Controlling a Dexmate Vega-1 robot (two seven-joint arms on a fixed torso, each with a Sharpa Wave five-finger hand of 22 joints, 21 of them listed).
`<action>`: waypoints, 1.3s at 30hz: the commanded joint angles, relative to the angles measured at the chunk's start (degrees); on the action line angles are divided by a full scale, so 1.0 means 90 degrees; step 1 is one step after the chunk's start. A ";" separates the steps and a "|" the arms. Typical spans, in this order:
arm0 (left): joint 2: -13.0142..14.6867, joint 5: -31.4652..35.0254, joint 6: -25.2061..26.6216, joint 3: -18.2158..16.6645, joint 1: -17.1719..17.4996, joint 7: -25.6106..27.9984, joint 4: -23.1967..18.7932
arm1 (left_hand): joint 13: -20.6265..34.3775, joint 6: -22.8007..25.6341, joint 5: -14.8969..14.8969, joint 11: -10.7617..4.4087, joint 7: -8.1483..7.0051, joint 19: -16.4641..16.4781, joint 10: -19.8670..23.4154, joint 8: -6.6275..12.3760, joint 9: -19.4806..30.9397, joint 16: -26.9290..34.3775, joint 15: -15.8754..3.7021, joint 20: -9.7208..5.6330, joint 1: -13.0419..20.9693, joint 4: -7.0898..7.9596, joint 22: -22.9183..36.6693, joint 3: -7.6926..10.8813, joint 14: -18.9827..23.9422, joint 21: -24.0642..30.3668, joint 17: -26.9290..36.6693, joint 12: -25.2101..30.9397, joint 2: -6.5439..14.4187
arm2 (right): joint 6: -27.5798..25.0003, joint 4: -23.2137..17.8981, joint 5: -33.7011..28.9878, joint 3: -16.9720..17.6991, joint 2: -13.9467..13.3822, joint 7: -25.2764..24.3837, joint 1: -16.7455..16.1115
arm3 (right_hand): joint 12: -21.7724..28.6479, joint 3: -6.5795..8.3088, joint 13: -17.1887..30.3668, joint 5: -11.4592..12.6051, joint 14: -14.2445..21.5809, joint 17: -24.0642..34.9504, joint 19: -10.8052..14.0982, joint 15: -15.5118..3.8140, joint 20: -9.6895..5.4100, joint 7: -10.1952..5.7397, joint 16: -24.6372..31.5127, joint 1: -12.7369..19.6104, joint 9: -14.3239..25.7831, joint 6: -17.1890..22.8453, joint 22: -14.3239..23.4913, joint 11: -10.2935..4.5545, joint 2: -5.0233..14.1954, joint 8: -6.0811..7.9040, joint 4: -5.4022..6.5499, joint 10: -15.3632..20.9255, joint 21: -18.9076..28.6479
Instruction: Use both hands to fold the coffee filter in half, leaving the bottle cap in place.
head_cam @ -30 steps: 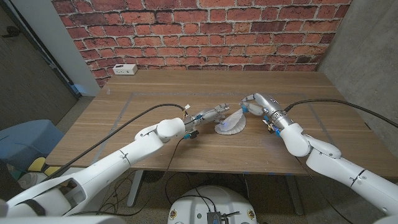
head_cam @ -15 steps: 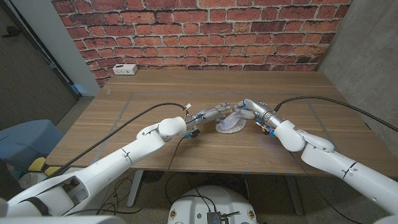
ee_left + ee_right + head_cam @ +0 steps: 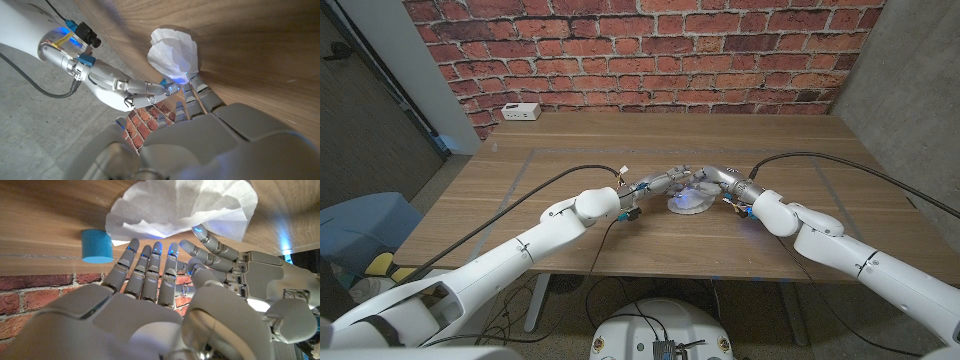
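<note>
The white coffee filter [image 3: 688, 201] lies crumpled on the wooden table [image 3: 570, 235], one side raised in the right wrist view [image 3: 180, 205]. A small blue bottle cap [image 3: 96, 245] stands on the table close beside the filter's edge. My left hand [image 3: 663, 182] reaches in with its fingers stretched out, fingertips [image 3: 196, 86] touching the filter's rim. My right hand [image 3: 712, 178] meets it from the other side, its straight fingers [image 3: 150, 265] ending at the filter's edge. In neither hand do I see a pinch on the paper.
A white box [image 3: 522, 111] sits at the table's far left corner by the brick wall. A blue bin [image 3: 360, 225] stands on the floor left of the table. Black cables [image 3: 550, 185] trail along both arms over the tabletop.
My right hand has swung left across the filter's far side until it meets the left hand's fingers. The filter now looks lower and flatter. The left hand has held its place.
</note>
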 commanded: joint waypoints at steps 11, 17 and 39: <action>0.0179 0.0127 -0.0604 -0.0128 0.0223 0.0218 -0.0223 | 0.0014 -0.1885 0.0058 -0.0101 0.0073 0.0084 0.0261 0.0052 0.0015 0.0077 -0.0180 0.0006 -0.0037 -0.0010 0.0028 -0.0075 0.0151 -0.0090 0.0028 0.0120 0.0067 | -0.1056 -0.0047 -0.0013 -0.0331 -0.0028 0.0463 0.0194 | 0.0245 -0.0155 0.0001 0.0098 0.0652 -0.0083 0.0329 0.0105 0.0082 0.0198 0.0183 -0.0507 0.0011 0.0312 0.0015 0.0153 0.0035 0.0148 0.0201 0.0570 0.0040; 0.0374 0.0973 -0.0848 -0.0092 0.0261 0.0533 -0.0626 | -0.0002 0.2123 0.0123 -0.0420 0.0900 0.0388 0.3019 0.0671 -0.0035 0.0113 -0.0517 -0.0107 0.0059 -0.0018 0.0042 -0.0321 0.1056 -0.0439 0.0006 0.0499 0.0214 | -0.1037 -0.0003 0.0026 -0.0374 -0.0017 0.0417 0.0234 | 0.0245 -0.0153 0.0000 0.0102 0.0679 -0.0082 0.0350 0.0115 0.0067 0.0201 0.0191 -0.0517 0.0010 0.0333 0.0015 0.0185 0.0064 0.0147 0.0198 0.0597 0.0039; 0.0611 0.4536 -0.0251 0.0005 0.0542 0.1475 -0.1695 | 0.0079 0.6328 -0.0055 0.0216 0.2217 0.0839 0.5806 0.0854 0.0021 0.0375 -0.0193 -0.0267 0.0186 0.0018 0.0156 -0.0436 0.3647 -0.0354 0.0107 0.0783 0.0572 | -0.0985 0.0097 0.0147 -0.0429 0.0046 0.0256 0.0304 | 0.0220 -0.0146 -0.0002 0.0109 0.0682 -0.0093 0.0381 0.0130 0.0053 0.0243 0.0175 -0.0532 0.0008 0.0345 0.0015 0.0195 0.0099 0.0130 0.0166 0.0605 0.0027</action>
